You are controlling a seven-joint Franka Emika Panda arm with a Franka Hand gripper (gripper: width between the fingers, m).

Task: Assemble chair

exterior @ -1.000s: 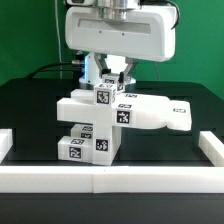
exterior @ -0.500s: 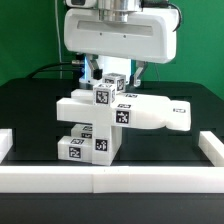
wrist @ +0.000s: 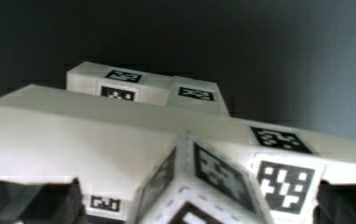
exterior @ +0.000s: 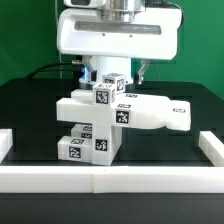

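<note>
Hovering over the chair (exterior: 110, 118), pincer (exterior: 115, 72) jaws spread wide, gripping nothing. Chair stack sits mid-bench (exterior: 30, 105) behind the border rail (exterior: 110, 178). Wrist view alone shows tagged top faces close up; tags only, no readable text.

Exterior view: bright, even overhead illumination against a green backdrop. The glossy white gripper (exterior: 112, 74) housing is close to overexposed, and the black table (exterior: 30, 115) shows a faint sheen with little texture. The chair (exterior: 115, 115) casts only soft, short shadows beneath its overhanging slab. Resolution is low, so the tag stickers appear coarse. Wrist view: dimmer and softer, with the chair (wrist: 139, 130) blurred at close range, its lower faces shaded grey and the background falling off to dark.
</note>
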